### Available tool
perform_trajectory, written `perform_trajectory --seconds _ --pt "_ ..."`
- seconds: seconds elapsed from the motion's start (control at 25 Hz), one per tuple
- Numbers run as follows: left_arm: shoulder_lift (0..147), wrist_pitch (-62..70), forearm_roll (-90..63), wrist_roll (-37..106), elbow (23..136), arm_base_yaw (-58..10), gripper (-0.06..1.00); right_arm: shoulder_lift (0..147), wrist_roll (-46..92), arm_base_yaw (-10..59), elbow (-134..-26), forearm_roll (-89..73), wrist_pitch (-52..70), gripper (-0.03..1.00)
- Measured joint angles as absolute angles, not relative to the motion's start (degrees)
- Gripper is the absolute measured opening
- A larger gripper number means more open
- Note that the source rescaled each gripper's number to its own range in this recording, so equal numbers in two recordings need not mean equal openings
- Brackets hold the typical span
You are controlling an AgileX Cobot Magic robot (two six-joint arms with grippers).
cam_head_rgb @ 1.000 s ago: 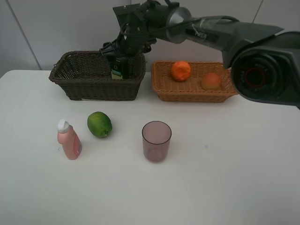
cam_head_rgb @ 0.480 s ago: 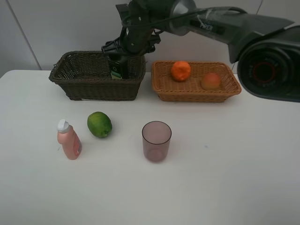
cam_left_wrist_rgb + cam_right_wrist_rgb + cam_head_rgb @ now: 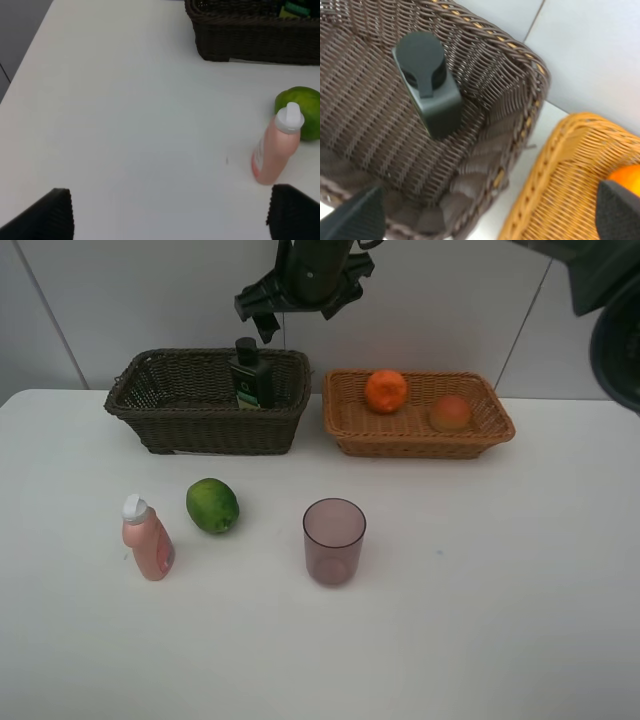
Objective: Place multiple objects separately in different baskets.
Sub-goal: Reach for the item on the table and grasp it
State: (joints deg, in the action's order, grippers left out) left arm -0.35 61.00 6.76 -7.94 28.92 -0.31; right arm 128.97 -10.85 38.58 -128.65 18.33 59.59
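**Right gripper** [image 3: 300, 312]: jaws spread wide, holding nothing and touching nothing. It hangs high above the back rim of the dark brown basket [image 3: 200, 430], in front of the wall. The arm comes in from the upper right of the high view, reaching past the middle to the left. In the wrist view both fingertips [image 3: 355, 215] show as dark corners, with the basket floor and the bottle between them, well below.

**Left gripper** [image 3: 172, 215]: jaws wide apart and empty. It hangs high over bare table [image 3: 500, 590] on the left side. Its wrist view looks toward the pink bottle and the green fruit. The arm itself is not in the high view.

**Dark green bottle** [image 3: 250, 375]: stands upright inside the dark brown basket at its right end, close to the wall nearest the tan basket, with its black cap above the rim.

**Tan basket** [image 3: 420, 440]: just beside the dark one, on its right. It holds the orange [image 3: 386, 391] toward the back left and the peach-like fruit [image 3: 451, 413] to its right, the two apart.

**Pink bottle** [image 3: 147, 540]: white cap, upright with a slight lean, on the table in front of the dark basket.

**Green fruit** [image 3: 212, 505]: on the table just to the right of the pink bottle, not touching it.

**Purple cup** [image 3: 334, 540]: upright with its mouth up, on the table near the middle, well apart from both baskets.
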Motion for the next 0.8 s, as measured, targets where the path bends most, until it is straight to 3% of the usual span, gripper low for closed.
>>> perform_trajectory --seconds 0.8 --pt "-0.35 61.0 6.76 -7.94 28.92 -0.31 1.0 124.1 -0.4 37.73 -128.65 19.19 67.26 0.88"
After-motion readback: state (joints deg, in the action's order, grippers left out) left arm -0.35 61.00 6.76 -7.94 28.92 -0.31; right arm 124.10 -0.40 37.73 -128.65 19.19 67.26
